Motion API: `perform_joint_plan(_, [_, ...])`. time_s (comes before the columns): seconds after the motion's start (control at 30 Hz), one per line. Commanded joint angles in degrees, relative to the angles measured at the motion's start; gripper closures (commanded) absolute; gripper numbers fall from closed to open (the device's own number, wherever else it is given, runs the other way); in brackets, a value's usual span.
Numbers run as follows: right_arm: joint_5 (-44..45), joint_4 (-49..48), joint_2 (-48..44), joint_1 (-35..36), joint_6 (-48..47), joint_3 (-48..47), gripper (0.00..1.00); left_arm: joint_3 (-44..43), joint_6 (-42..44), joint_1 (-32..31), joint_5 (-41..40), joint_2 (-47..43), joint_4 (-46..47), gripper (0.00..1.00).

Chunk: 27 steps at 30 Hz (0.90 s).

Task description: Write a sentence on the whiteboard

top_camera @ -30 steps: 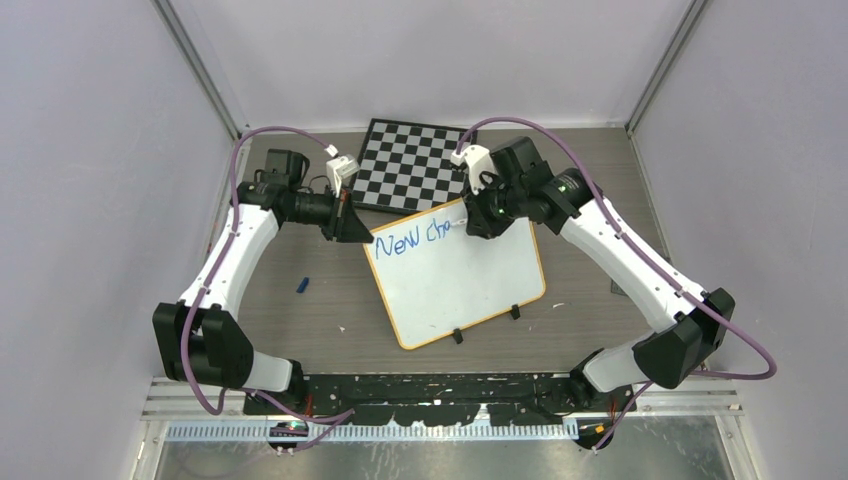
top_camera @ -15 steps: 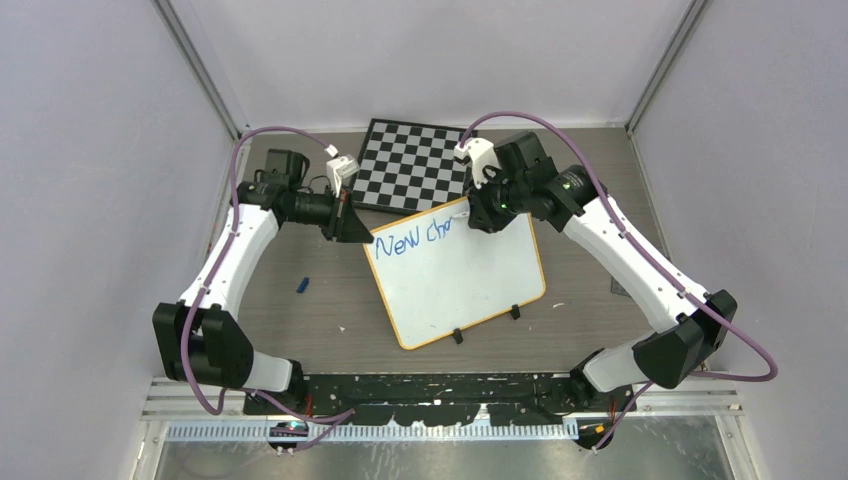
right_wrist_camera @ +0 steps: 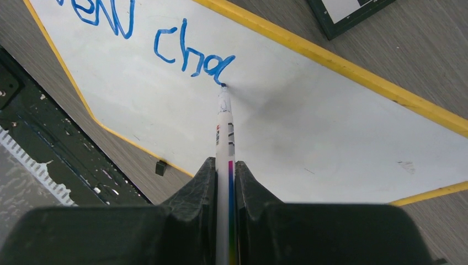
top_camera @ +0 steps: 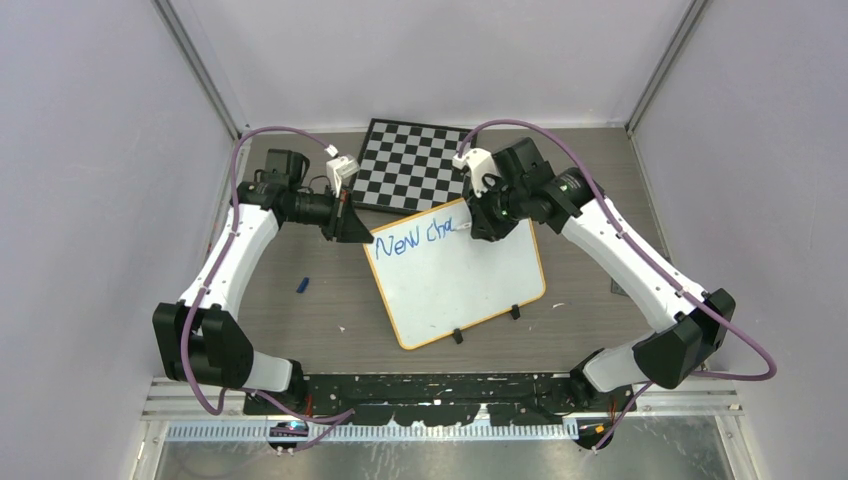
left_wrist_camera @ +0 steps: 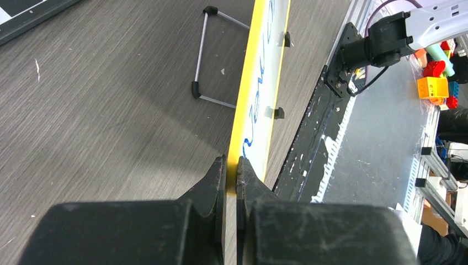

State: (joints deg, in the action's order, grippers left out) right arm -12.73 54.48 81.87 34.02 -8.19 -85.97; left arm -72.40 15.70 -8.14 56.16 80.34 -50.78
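Note:
The whiteboard (top_camera: 470, 285), white with a yellow-orange rim and two black clips on its near edge, lies tilted at the table's middle. Blue writing (top_camera: 410, 240) on it reads "New cha". My left gripper (top_camera: 366, 239) is shut on the rim at the board's far-left corner. In the left wrist view the rim (left_wrist_camera: 246, 105) runs edge-on between the pads of the left gripper (left_wrist_camera: 232, 164). My right gripper (right_wrist_camera: 224, 163) is shut on a white marker (right_wrist_camera: 224, 130). The marker's tip touches the whiteboard (right_wrist_camera: 320, 127) at the end of the last letter.
A black-and-white chessboard (top_camera: 410, 165) lies just behind the whiteboard, its corner (right_wrist_camera: 347, 14) near the right gripper. A small blue piece (top_camera: 302, 285) lies on the table to the left. A wire stand (left_wrist_camera: 201, 61) shows under the board. Coloured bricks (left_wrist_camera: 436, 83) sit beyond the table.
The right gripper moved the marker up and back down, finishing the last letter with a tail, so the word now reads "cha". The left gripper and the whiteboard stayed still.

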Motion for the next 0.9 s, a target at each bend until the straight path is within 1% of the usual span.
perform_joint_plan(0.0, [2.1,0.4,-1.7,-0.3,-1.4,-4.6,1.0,-0.2,1.7,-2.0,-2.2,1.0,-1.4,1.0])
perform_joint_plan(0.17, [2.2,0.3,-1.1,-0.3,-1.6,-6.2,1.0,-0.2,1.9,-2.1,-2.3,0.9,-1.6,1.0])
perform_joint_plan(0.37, [2.5,-0.4,0.0,-0.3,-1.9,-5.6,1.0,-0.2,1.9,-2.2,-2.4,0.8,-1.7,1.0])
perform_joint_plan(0.87, [2.8,-2.0,-2.5,-0.4,-1.2,1.1,1.0,-0.1,2.1,-2.1,-2.4,1.1,-1.6,1.0])
